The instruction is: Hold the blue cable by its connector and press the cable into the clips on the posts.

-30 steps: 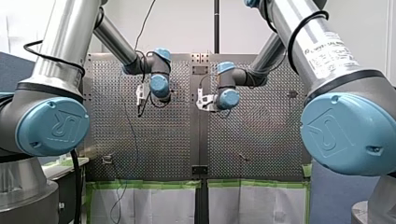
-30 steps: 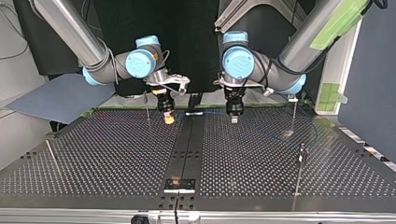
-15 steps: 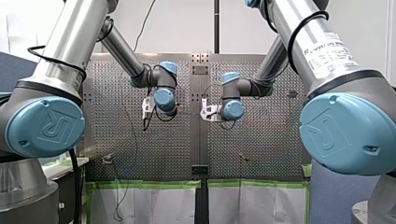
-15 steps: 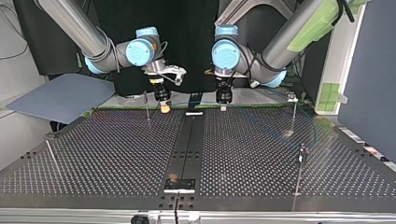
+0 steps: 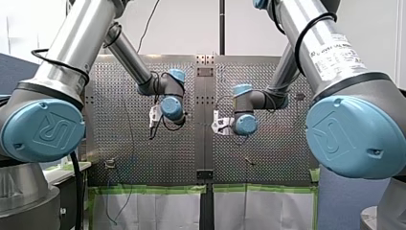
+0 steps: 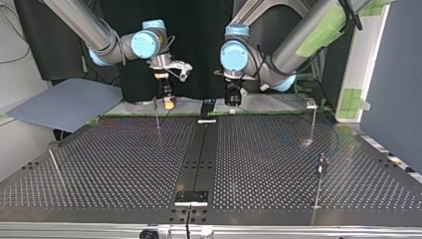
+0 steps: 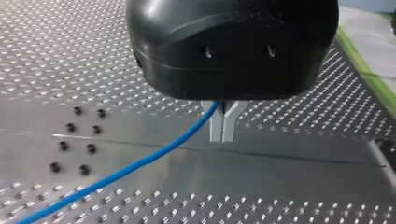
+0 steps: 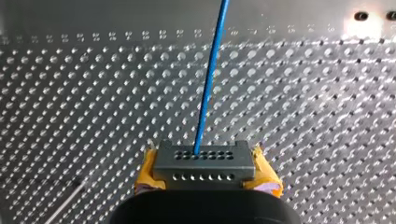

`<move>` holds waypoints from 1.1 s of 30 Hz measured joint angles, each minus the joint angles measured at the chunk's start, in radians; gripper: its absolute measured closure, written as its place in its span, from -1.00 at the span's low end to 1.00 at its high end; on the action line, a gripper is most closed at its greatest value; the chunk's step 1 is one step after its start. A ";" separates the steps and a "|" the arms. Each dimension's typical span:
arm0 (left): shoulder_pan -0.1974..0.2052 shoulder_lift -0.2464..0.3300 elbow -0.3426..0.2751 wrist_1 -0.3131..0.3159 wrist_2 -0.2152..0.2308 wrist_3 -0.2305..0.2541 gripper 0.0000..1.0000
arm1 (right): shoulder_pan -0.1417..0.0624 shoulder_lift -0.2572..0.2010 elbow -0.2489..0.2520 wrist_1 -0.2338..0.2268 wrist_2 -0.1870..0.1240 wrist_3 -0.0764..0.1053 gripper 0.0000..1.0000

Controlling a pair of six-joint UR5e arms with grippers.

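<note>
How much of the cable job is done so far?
Done: my right gripper is shut on the grey connector, with the blue cable running out of it. In hand: my left gripper pinches the cable further along. Left: pressing it into the clips on the posts; no clip visibly holds it yet.

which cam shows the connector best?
Right wrist view: connector close up between the yellow pads of my right gripper, blue cable exiting it. Left wrist view shows only cable; front and top views, too small to tell.

Shiny perforated metal table [image 8: 327,93], smooth blue cable [image 8: 210,79], matt grey connector [image 8: 204,161], glossy black casing of my left hand [image 7: 222,133]
</note>
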 joint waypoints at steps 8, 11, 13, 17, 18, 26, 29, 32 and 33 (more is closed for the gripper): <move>-0.033 -0.020 0.000 0.031 0.000 -0.028 1.00 | -0.026 0.001 0.075 -0.075 0.003 0.006 1.00; -0.044 -0.031 0.000 0.040 0.000 -0.034 1.00 | -0.041 0.001 0.105 -0.105 0.004 0.011 1.00; -0.051 -0.043 0.000 0.046 -0.001 -0.036 1.00 | -0.052 0.002 0.127 -0.127 0.003 0.017 1.00; -0.063 -0.078 0.000 0.073 -0.003 -0.051 1.00 | -0.073 0.002 0.170 -0.170 0.003 0.028 1.00; -0.065 -0.086 0.000 0.080 -0.003 -0.054 1.00 | -0.078 0.002 0.179 -0.180 0.003 0.031 1.00; -0.073 -0.146 0.011 0.123 0.008 -0.063 1.00 | -0.115 0.042 0.263 -0.264 0.004 0.037 1.00; -0.080 -0.163 0.019 0.138 0.013 -0.068 1.00 | -0.126 0.067 0.278 -0.291 0.003 0.036 1.00; -0.086 -0.174 0.035 0.150 0.009 -0.073 1.00 | -0.141 0.093 0.283 -0.318 0.003 0.038 1.00; -0.089 -0.176 0.038 0.152 0.006 -0.074 1.00 | -0.148 0.102 0.283 -0.327 0.001 0.041 1.00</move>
